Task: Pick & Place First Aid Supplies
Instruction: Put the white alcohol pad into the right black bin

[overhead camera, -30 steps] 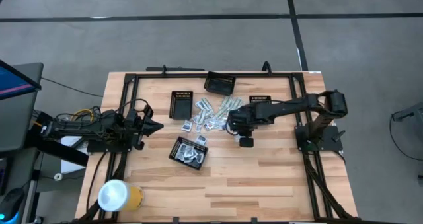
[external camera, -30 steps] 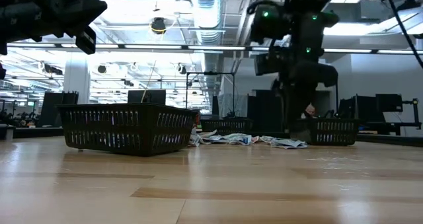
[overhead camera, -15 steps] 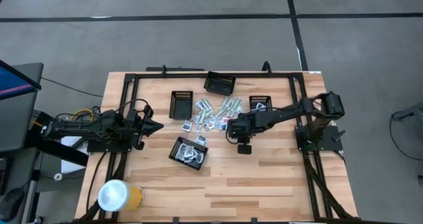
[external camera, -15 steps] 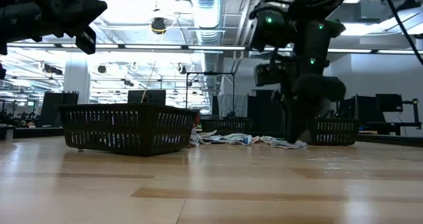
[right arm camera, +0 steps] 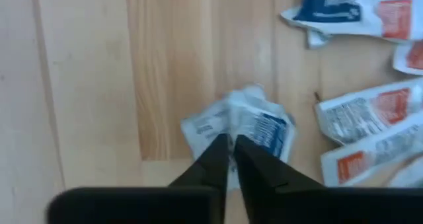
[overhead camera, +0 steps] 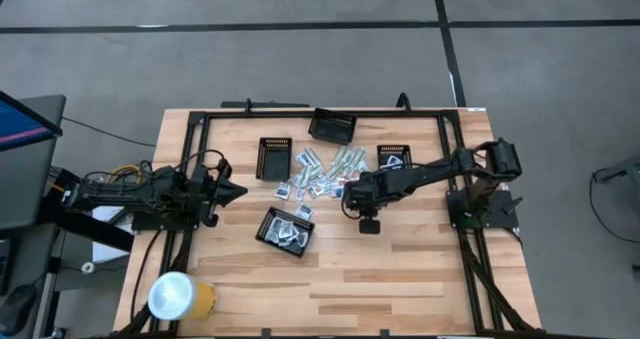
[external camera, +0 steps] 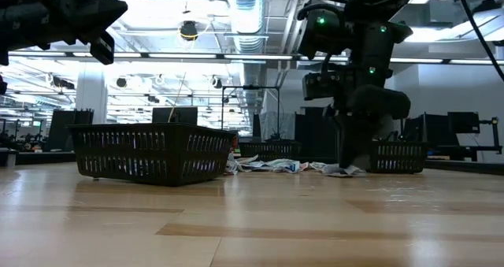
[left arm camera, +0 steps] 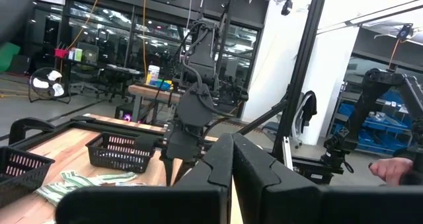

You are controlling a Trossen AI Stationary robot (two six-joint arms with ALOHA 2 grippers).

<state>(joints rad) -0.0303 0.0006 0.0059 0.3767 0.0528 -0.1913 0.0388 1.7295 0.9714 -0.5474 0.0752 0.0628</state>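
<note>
Blue-marked sachet point(right arm camera: 246, 126) on table, pinched by right end effector point(right arm camera: 230, 151); left end effector point(left arm camera: 231, 159) closed, empty.

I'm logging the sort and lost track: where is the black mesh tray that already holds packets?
In the high view, the filled black mesh tray sits left of centre on the wooden table, nearer the front than the loose packets, between both grippers.

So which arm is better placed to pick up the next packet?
The right. Its end effector is down on a blue-marked packet beside the loose pile, while the left end effector waits at the table's left edge.
</note>
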